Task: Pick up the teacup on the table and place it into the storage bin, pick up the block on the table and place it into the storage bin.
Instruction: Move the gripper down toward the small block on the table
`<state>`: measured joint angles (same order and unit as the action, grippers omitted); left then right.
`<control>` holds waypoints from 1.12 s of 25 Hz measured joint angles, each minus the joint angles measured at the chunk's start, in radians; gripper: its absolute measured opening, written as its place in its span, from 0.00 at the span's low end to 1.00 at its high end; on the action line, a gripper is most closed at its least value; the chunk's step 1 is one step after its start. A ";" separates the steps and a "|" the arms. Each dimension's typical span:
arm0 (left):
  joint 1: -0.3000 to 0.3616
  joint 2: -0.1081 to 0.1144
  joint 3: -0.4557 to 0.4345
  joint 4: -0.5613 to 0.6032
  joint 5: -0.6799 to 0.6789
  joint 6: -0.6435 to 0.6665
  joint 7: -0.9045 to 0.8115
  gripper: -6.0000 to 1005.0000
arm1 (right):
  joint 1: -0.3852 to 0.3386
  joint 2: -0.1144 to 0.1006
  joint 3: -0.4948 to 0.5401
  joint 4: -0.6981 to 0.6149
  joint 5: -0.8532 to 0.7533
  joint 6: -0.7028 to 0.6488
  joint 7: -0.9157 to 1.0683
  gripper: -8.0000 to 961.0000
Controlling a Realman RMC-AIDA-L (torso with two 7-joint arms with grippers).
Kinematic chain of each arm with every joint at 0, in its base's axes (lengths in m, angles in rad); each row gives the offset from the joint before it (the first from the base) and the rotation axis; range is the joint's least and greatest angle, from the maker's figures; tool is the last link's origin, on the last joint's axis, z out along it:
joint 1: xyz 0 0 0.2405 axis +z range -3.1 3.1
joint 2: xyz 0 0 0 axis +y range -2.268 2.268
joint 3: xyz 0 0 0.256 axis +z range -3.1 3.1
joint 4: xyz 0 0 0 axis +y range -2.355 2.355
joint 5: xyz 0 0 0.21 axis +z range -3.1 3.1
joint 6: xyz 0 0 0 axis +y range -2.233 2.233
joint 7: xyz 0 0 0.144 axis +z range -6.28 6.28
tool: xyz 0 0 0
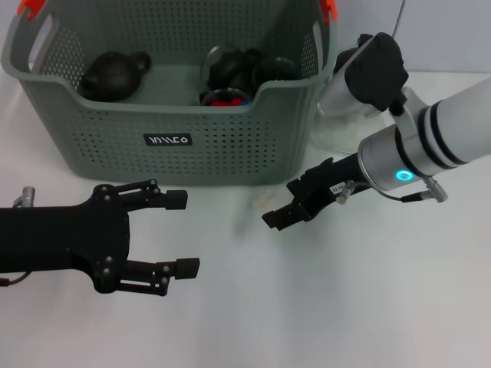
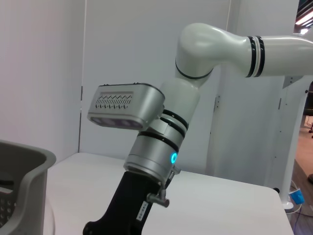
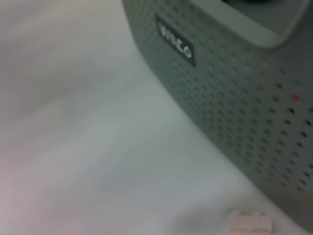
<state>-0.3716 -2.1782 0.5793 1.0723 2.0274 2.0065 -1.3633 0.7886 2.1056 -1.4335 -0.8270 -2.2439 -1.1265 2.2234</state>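
Standing on the white desk (image 1: 345,307) at twelve o'clock in the head view, the storage bin (image 1: 115,146) is a grey-green perforated basket with orange clips at its top corners and a small black label (image 1: 168,140) with white letters on its near wall. Inside it lie a dark teapot (image 1: 113,74) towards ten o'clock and a huddle of dark cups (image 1: 245,70) near the middle; which of these is the teacup cannot be told. The block (image 3: 250,221), a small pale studded piece, lies on the desk just in front of the bin's near wall, close beside it but apart from it; in the head view it is only a faint pale mark (image 1: 255,201) just off the tip of the right arm's tool. The right pincer (image 1: 278,217) hangs low over the desk at about three o'clock of centre, pointing towards the block, and its fingers are open with nothing between them. The left pincer (image 1: 180,233) sits at eight o'clock, well clear of the bin and the block, its two black fingers (image 1: 176,199) spread wide apart and holding nothing. A glass vessel (image 1: 337,115) stands on the desk just beside the bin's right end, partly hidden by the right arm.
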 joint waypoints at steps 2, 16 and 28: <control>0.000 0.000 0.000 -0.001 0.000 0.000 0.000 0.90 | -0.001 0.001 -0.027 0.005 0.003 0.035 0.008 0.87; 0.000 0.000 0.008 -0.003 0.001 -0.001 0.000 0.90 | 0.008 0.004 -0.136 0.068 0.039 0.166 0.024 0.87; -0.002 0.000 0.010 -0.006 0.002 0.000 0.002 0.90 | 0.012 0.004 -0.167 0.087 0.052 0.220 0.021 0.86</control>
<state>-0.3740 -2.1783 0.5892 1.0659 2.0295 2.0068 -1.3612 0.8008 2.1101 -1.6000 -0.7398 -2.1920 -0.9065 2.2442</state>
